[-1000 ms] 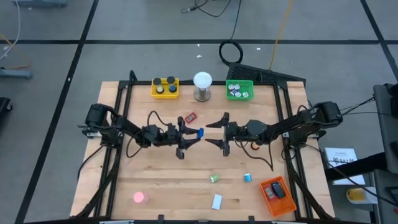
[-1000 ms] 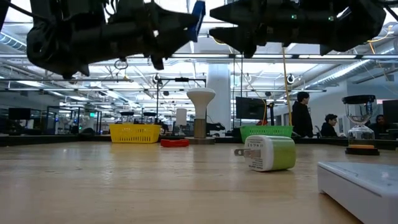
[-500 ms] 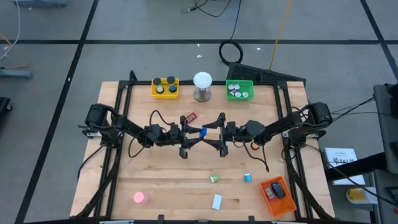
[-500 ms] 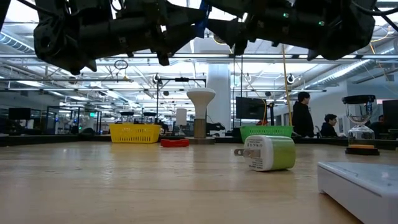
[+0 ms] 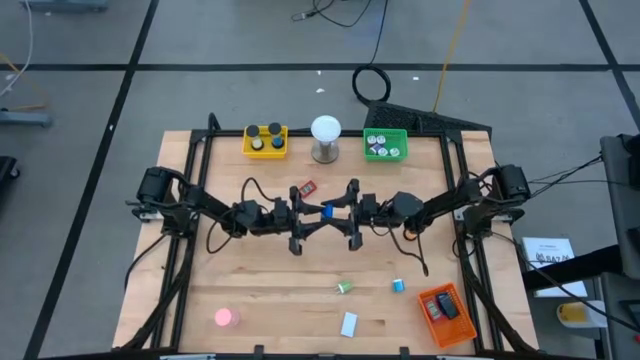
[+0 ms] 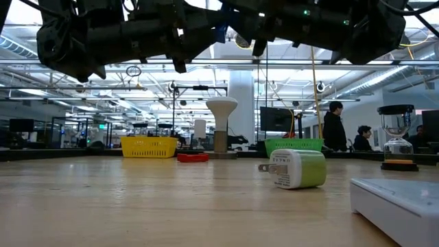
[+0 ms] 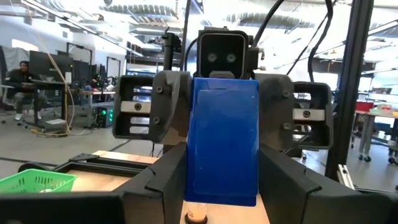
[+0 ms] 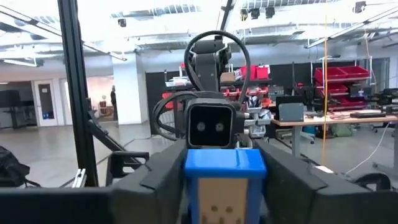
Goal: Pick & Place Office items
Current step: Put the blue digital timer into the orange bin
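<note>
A blue block [image 5: 327, 211] hangs above the middle of the table between my two grippers. My left gripper [image 5: 315, 213] reaches in from the table's left and is shut on it; its wrist view shows the block's broad blue face [image 7: 222, 137]. My right gripper [image 5: 341, 212] comes from the table's right and closes on the other end, where the right wrist view shows the block [image 8: 225, 168]. Other office items lie on the table: a red one [image 5: 304, 188], a green-and-white one [image 5: 344, 287], a small blue one [image 5: 398, 286], a white block [image 5: 349, 324] and a pink disc [image 5: 225, 317]. My left gripper pinches the block's two side faces [image 7: 193, 186] between its fingers, at the end toward the table's left. The fingers come in about level and lie along the block, which is lifted clear of the table. My right gripper has its fingers [image 7: 171, 106] against the block's two side faces [image 8: 189, 180] at the opposite end. It comes about level from the table's right, facing the left gripper.
A yellow tray [image 5: 265, 141], a white ball on a metal stand [image 5: 325, 135] and a green tray [image 5: 385, 146] line the far edge. An orange tray [image 5: 445, 313] sits at the near right corner. People show in the room beyond the table.
My right gripper has moved toward the table's left, up to the blue block, and its fingers now stand on either side of the block's free end. The left gripper and the block have stayed in place above the table.
</note>
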You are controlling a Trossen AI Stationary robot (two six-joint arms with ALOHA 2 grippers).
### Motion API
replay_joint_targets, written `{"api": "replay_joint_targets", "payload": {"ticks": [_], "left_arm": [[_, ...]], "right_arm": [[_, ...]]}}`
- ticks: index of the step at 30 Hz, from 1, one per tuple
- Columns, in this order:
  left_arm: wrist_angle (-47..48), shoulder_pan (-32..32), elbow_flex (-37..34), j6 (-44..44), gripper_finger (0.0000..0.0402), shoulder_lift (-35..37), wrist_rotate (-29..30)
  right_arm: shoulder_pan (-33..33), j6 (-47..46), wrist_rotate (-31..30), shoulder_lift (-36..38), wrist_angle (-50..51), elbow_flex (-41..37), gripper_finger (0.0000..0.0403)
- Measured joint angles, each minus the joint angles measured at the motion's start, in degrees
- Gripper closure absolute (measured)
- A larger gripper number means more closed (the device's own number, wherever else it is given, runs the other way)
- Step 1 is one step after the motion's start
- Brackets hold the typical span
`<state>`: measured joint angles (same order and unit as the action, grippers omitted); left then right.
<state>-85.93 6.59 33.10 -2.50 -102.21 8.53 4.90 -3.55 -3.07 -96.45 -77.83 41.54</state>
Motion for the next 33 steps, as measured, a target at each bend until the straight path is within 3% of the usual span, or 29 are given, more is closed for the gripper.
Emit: {"api": "replay_joint_targets", "payload": {"ticks": [3, 7, 14, 18, 22, 27, 33], "left_arm": [[0.5, 0.0, 0.0, 0.4, 0.0232, 0.0, -0.3], [1.9, 0.4, 0.0, 0.8, 0.0226, 0.1, -0.5], [3.3, 0.7, -0.4, 2.0, 0.0164, 0.2, -0.1], [12.1, 0.8, -0.4, 4.0, 0.0124, 3.8, 0.4], [25.7, 1.9, -0.4, 4.3, 0.0108, 9.1, 4.1], [35.5, 4.2, -0.4, 4.8, 0.0130, 12.9, 7.6], [39.0, 6.4, -0.4, 2.5, 0.0172, 13.2, 8.5]], "right_arm": [[0.1, 1.3, 0.0, 0.0, 0.1, 0.0, 0.0254], [0.1, 2.4, 0.2, 0.5, 1.0, -0.1, 0.0254], [0.3, 2.8, -3.0, 7.3, 11.1, 0.0, 0.0254], [1.5, 1.8, -10.4, 15.4, 26.6, 0.1, 0.0254], [4.1, -3.4, -19.8, 22.9, 50.7, 3.0, 0.0254], [8.1, -11.7, -28.3, 26.3, 76.0, 9.2, 0.0254], [11.7, -25.6, -28.8, 25.6, 96.2, 13.2, 0.0254]]}}
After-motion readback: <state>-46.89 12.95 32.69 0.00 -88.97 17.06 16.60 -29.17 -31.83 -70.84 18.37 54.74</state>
